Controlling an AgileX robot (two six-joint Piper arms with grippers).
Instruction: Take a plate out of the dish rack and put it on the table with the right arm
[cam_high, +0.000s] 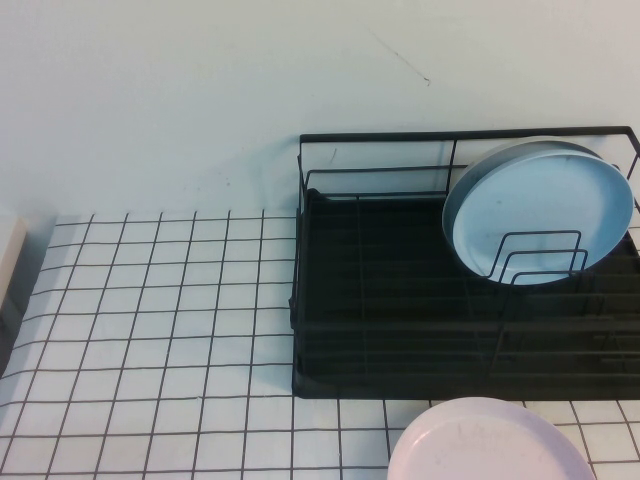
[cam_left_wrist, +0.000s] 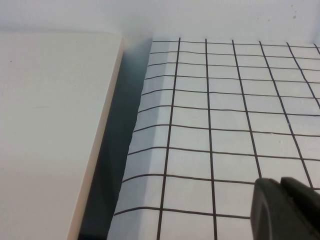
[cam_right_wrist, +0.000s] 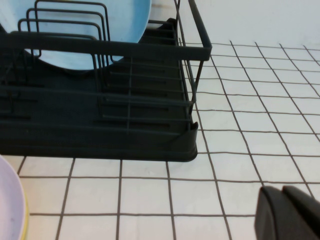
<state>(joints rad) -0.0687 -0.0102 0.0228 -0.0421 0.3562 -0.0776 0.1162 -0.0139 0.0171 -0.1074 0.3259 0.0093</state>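
The light blue plate (cam_high: 540, 212) stands on edge in the right part of the black dish rack (cam_high: 400, 330), leaning behind the upright wire dividers; the right wrist view also catches the plate (cam_right_wrist: 75, 45) and the rack (cam_right_wrist: 100, 120). The gridded table (cam_high: 160, 330) lies to the rack's left and front. My right gripper (cam_right_wrist: 282, 192) hovers low over the table beside the rack's corner, shut and holding nothing. Over bare grid at the table's left edge sits my left gripper (cam_left_wrist: 280, 182), shut and empty. Neither arm appears in the high view.
A pale pink plate (cam_high: 490, 445) lies flat on the table in front of the rack, and its edge (cam_right_wrist: 10, 200) shows in the right wrist view. A cream board (cam_left_wrist: 50, 130) borders the table's left side across a dark gap. A white wall rises behind.
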